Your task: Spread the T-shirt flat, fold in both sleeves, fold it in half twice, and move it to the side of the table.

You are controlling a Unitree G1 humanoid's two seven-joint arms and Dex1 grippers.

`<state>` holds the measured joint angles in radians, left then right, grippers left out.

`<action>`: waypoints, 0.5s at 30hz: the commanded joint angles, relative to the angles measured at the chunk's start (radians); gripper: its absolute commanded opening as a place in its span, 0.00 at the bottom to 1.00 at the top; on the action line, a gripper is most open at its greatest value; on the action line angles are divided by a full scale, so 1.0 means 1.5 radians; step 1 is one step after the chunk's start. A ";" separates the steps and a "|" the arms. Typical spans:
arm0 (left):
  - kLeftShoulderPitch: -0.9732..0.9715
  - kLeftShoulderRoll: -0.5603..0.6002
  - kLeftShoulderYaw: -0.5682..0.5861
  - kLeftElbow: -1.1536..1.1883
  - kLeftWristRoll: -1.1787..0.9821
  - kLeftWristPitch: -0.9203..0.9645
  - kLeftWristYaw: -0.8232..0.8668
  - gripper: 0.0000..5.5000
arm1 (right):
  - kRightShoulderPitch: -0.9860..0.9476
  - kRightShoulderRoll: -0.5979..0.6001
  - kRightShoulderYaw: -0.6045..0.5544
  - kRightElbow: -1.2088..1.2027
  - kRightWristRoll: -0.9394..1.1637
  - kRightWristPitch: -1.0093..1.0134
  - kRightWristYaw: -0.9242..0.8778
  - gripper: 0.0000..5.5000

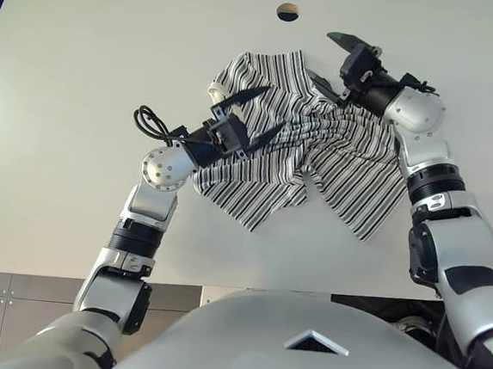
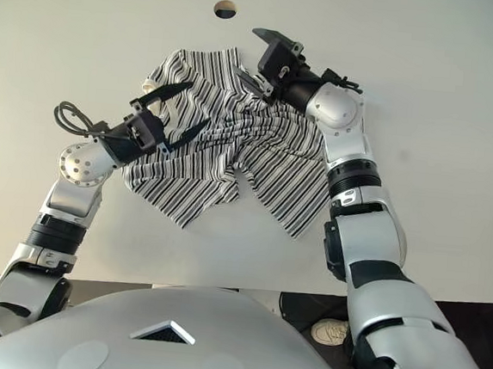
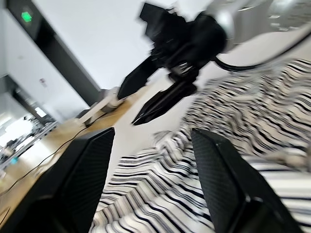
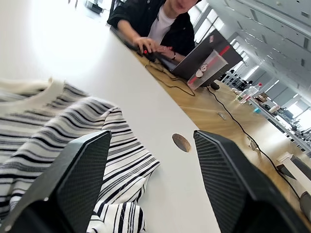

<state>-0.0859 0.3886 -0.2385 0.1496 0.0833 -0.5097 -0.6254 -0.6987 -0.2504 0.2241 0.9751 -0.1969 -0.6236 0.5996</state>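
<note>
From the head camera I see a white table (image 1: pixel 82 92) with a black-and-white striped T-shirt (image 1: pixel 309 155) lying on it. The shirt is crumpled and bunched, not flat, and sits around the middle of the table, a little toward my right. A small round hole (image 1: pixel 287 12) in the tabletop lies just beyond the shirt's far edge.

My left gripper (image 1: pixel 252 116) is over the left part of the shirt with its two fingers spread wide and nothing between them. My right gripper (image 1: pixel 333 64) is at the far right part of the shirt, also wide open and empty. Its lower finger is down close to the cloth, but I cannot tell whether it touches.

In the left wrist view, the left gripper (image 3: pixel 153 141) shows as two dark ridged fingers held well apart, with folds of the striped T-shirt (image 3: pixel 243 121) close beneath them. Farther off, the right gripper (image 3: pixel 165 63) hangs above the cloth with its fingers parted.

In the right wrist view, the right gripper (image 4: pixel 153 145) again shows two dark fingers set wide, holding nothing. The rumpled T-shirt (image 4: pixel 58 126) lies under and beside one finger, its ribbed neckline visible. The hole (image 4: pixel 181 142) sits on bare table (image 4: pixel 160 194) between the fingers, just beside the shirt's edge.
</note>
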 commanded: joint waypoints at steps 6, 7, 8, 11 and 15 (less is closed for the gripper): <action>0.048 0.096 -0.073 -0.037 0.175 0.010 -0.016 0.52 | -0.079 0.011 0.104 0.088 -0.149 -0.008 -0.084 0.56; 0.046 0.108 -0.083 -0.033 0.216 0.007 -0.005 0.52 | -0.087 0.011 0.114 0.100 -0.163 -0.004 -0.092 0.56; 0.043 0.117 -0.091 -0.030 0.244 0.006 0.001 0.52 | -0.096 0.011 0.122 0.113 -0.174 0.001 -0.101 0.56; 0.039 0.132 -0.107 -0.024 0.294 0.006 0.012 0.52 | -0.116 0.011 0.140 0.145 -0.200 0.015 -0.122 0.56; 0.033 0.188 -0.143 0.008 0.386 0.003 0.012 0.52 | -0.144 0.000 0.178 0.188 -0.255 0.060 -0.155 0.56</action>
<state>-0.0651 0.5830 -0.4060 0.0854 0.5359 -0.5424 -0.5595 -0.8698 -0.2360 0.4649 1.2259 -0.5406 -0.5752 0.3836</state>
